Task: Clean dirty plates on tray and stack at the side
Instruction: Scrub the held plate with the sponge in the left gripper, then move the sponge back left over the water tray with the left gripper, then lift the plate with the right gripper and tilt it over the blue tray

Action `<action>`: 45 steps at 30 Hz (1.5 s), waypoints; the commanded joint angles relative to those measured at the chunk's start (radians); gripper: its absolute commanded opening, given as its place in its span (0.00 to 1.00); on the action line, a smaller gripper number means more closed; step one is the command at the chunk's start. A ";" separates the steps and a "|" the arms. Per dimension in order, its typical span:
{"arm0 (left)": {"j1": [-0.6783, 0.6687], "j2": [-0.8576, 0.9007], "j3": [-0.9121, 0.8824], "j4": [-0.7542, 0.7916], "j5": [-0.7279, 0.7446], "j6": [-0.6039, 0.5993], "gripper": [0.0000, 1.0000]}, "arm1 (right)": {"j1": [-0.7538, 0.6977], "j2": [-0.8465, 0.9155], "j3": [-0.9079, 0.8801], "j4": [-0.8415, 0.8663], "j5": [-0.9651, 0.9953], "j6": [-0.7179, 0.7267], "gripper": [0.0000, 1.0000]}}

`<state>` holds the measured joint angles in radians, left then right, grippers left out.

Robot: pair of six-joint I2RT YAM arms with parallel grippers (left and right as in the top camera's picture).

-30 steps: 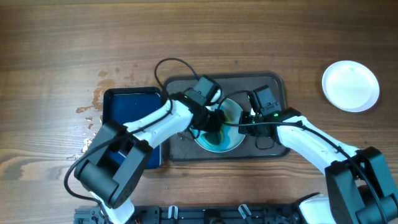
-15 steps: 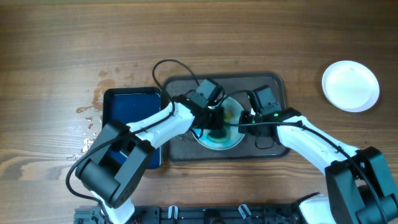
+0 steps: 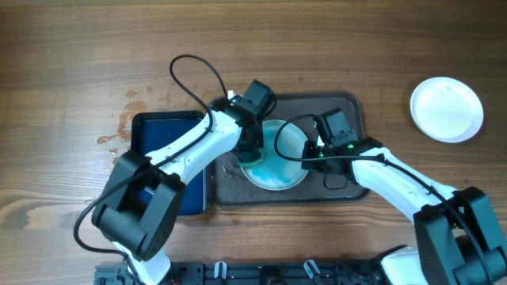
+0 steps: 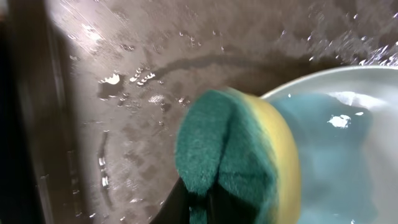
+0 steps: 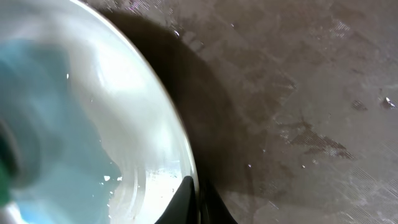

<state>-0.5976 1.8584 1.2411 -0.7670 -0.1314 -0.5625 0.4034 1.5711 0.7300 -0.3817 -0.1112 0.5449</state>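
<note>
In the overhead view, a plate [image 3: 279, 162] is seen lying inside the tray [image 3: 342, 107], left of the tray's middle. A green sponge [image 3: 254, 161] is clamped in the left gripper [image 3: 250, 150] and lifted just over the plate's left edge. The opposite rim is pinched by the right gripper [image 3: 310, 152]. The plate's face is covered with a pale blue smear. A second plate [image 3: 446, 108], clean and white, is set well apart on the wooden table [image 3: 79, 63] to the right. A smaller blue tray [image 3: 170, 120] is placed just beside the tray's left side.

In the left wrist view, the sponge is shown squeezed between the dark fingers, its green layer outward and its yellow layer toward the plate's rim. The plate is tinted with watery blue. The tray's floor is wet, with droplets and streaks.

In the right wrist view, the plate's white rim is gripped at the lower edge by a dark finger. A shadow is cast by the rim onto the scratched, damp tray floor.
</note>
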 commanded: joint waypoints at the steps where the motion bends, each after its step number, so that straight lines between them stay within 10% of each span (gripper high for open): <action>1: 0.005 -0.076 0.105 -0.082 -0.137 0.008 0.04 | -0.012 0.014 0.011 -0.024 0.069 -0.029 0.04; 17: 0.348 -0.153 0.209 -0.398 -0.042 -0.025 0.04 | -0.011 -0.048 0.295 -0.198 0.108 -0.217 0.04; 45: 0.701 -0.223 0.232 -0.322 0.090 0.035 0.04 | 0.307 -0.050 0.502 -0.237 0.339 -0.381 0.04</action>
<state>0.0063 1.6791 1.4414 -1.0916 -0.0456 -0.5365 0.6788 1.5406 1.1881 -0.6373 0.2108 0.1696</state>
